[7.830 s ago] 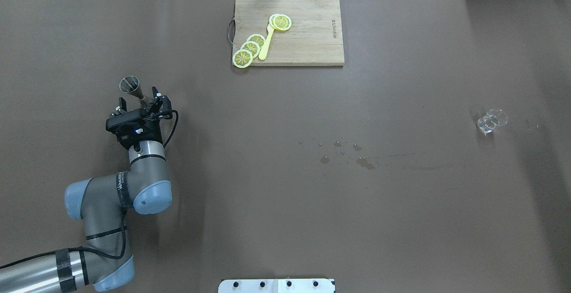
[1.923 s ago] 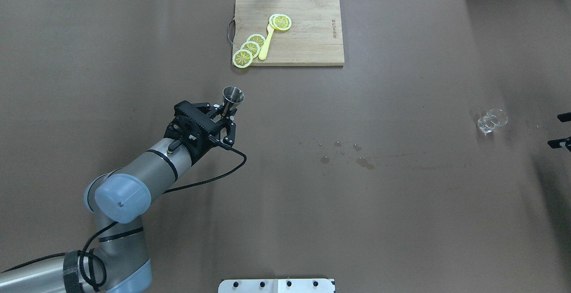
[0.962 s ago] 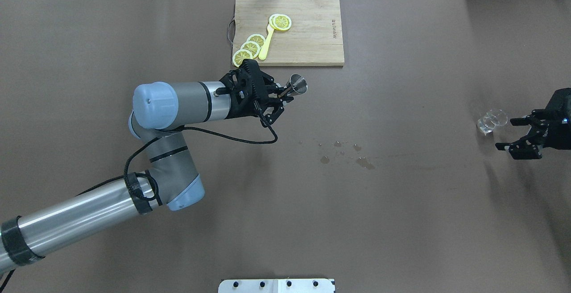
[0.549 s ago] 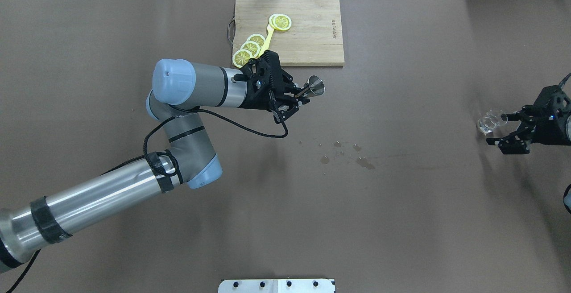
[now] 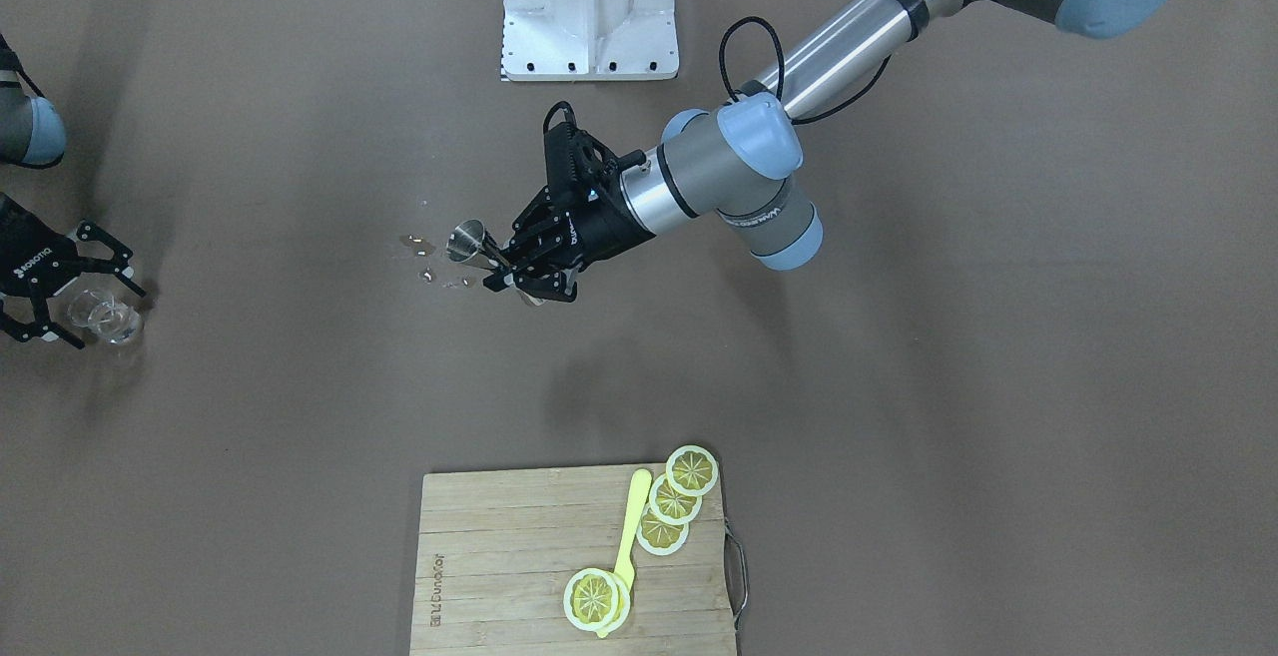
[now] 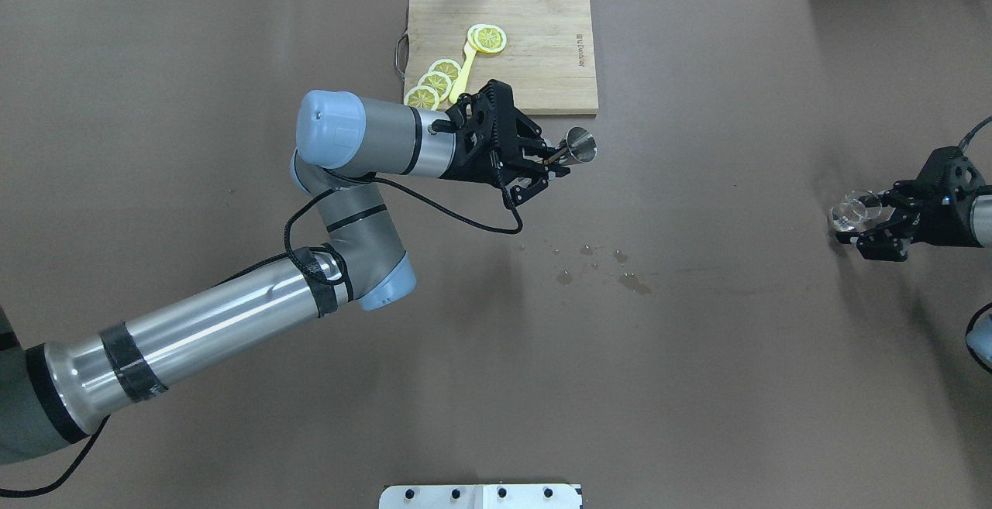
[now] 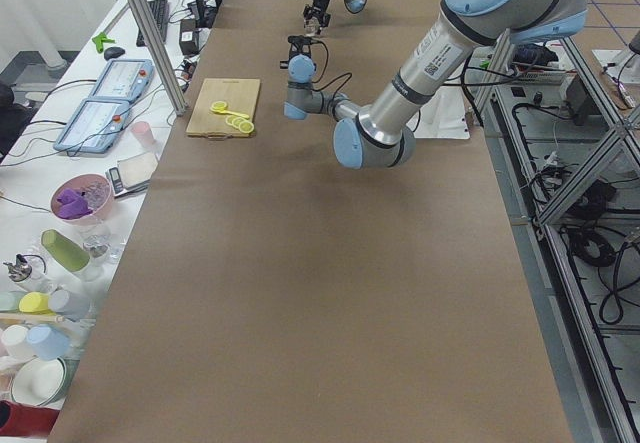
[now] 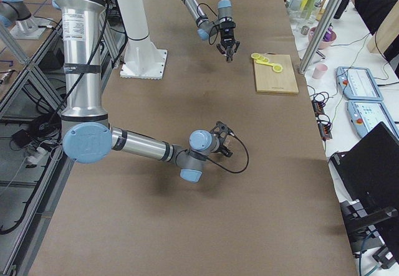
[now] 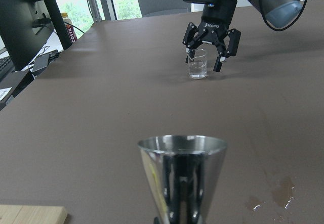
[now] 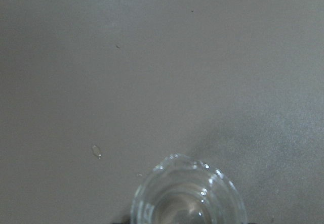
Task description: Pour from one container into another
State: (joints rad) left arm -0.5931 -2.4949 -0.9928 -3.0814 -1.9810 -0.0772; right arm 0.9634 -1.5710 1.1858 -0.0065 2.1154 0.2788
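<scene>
Step in hand: we judge this to be the approach before the pour. The source is lifted, the receiver is not yet gripped, and nothing is being tipped.
Left pincer: clamped on the jigger at its narrow waist and held clear above the desk.
Jigger: its upper cone projects beyond the left pincer's fingertips. The mouth is up and it sits close to upright in the left wrist view. We cannot tell whether there is liquid inside.
Right pincer: spread wide and pointing down, with one finger on each side of the glass. We see no grip yet, and whether a pad touches the wall is too fine to tell.
Glass: it stands upright on the desk between the right pincer's fingers. It is well apart from the left pincer and straight ahead of it.
Wet spots: they lie on the desk between the two pincers, nearer the left one.
Next move, right side: we think the fingers need to close squarely on the glass wall, firmly enough to hold it without tipping it.
Next move, left side: the jigger must stay level until its lip is above the glass rim. Then the wrist should roll slowly, since the glass mouth is a small target.
</scene>
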